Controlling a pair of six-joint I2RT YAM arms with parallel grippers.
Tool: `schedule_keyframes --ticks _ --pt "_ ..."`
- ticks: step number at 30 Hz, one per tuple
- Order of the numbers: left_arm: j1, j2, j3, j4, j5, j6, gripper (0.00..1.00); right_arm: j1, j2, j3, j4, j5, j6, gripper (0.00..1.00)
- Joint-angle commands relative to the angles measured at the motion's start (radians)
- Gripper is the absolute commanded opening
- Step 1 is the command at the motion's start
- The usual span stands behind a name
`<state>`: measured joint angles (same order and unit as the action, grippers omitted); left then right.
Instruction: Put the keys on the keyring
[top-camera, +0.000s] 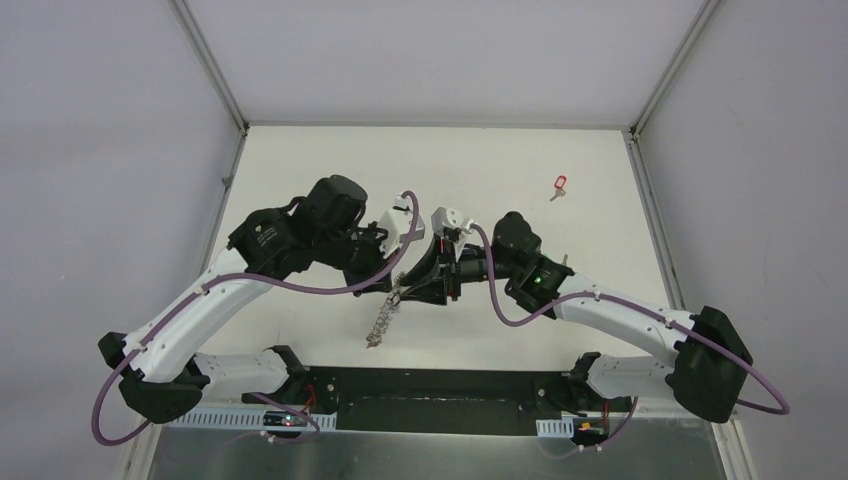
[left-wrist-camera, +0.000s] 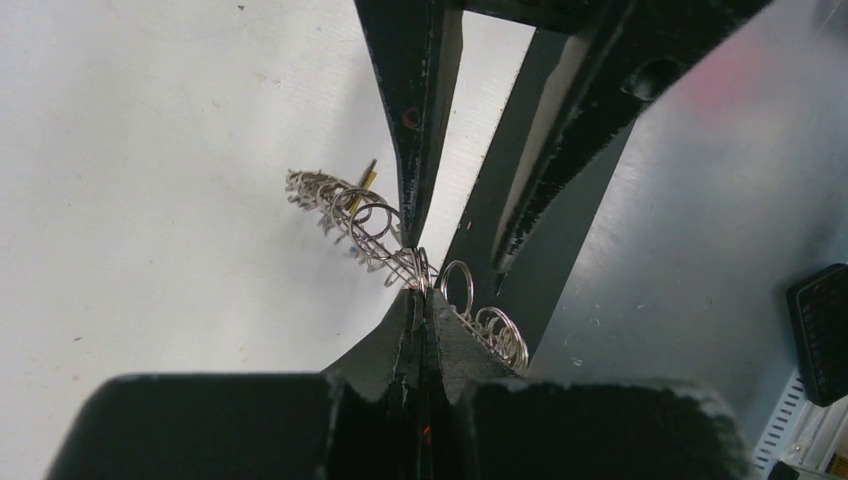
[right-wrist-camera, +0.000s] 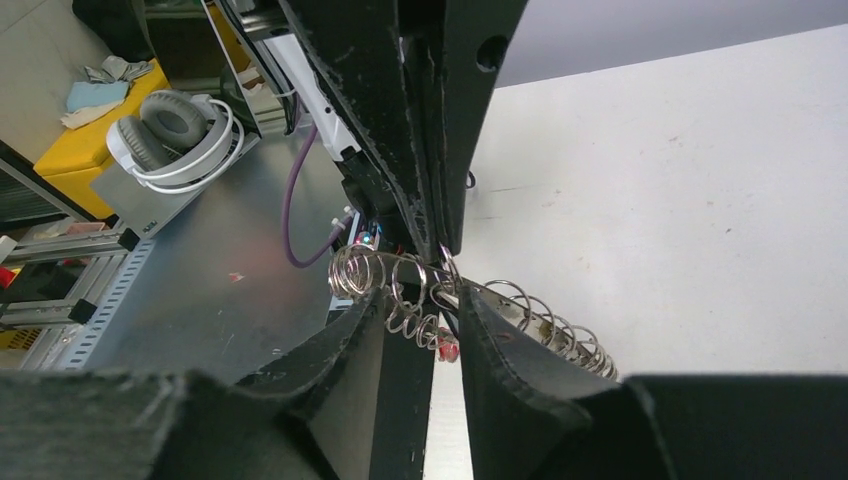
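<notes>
White worktop (top-camera: 300, 170), with the two tools meeting over the middle of its near half. Left tool (left-wrist-camera: 420, 296): fingers pressed together, pinching the keyring (top-camera: 381, 324), which hangs edge-on below it. Right tool (right-wrist-camera: 441, 312): fingers slightly spread either side of the ring's silver fringe, apparently not yet gripping, though the view is cramped. Red-tagged key (top-camera: 559, 184): lying well apart, towards the far right corner.

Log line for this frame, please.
left jaws: shut on keyring | right jaws: apart, straddling keyring | red key: loose on table, far right
</notes>
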<state>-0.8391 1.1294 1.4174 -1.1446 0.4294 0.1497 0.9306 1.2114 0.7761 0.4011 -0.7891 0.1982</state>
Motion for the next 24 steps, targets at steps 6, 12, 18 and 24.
schedule_keyframes --ticks 6,12,18,24 --pt "-0.021 -0.053 0.000 0.080 0.062 0.069 0.00 0.011 -0.030 0.034 0.087 0.020 0.000 0.45" --pt "-0.022 -0.127 -0.085 0.173 0.099 0.109 0.00 0.012 -0.047 0.002 0.136 0.022 0.025 0.41" --pt "-0.020 -0.157 -0.103 0.199 0.109 0.126 0.00 0.013 -0.046 0.000 0.142 0.004 0.041 0.28" --pt "-0.021 -0.156 -0.101 0.198 0.105 0.125 0.00 0.014 -0.033 0.009 0.142 -0.031 0.045 0.31"
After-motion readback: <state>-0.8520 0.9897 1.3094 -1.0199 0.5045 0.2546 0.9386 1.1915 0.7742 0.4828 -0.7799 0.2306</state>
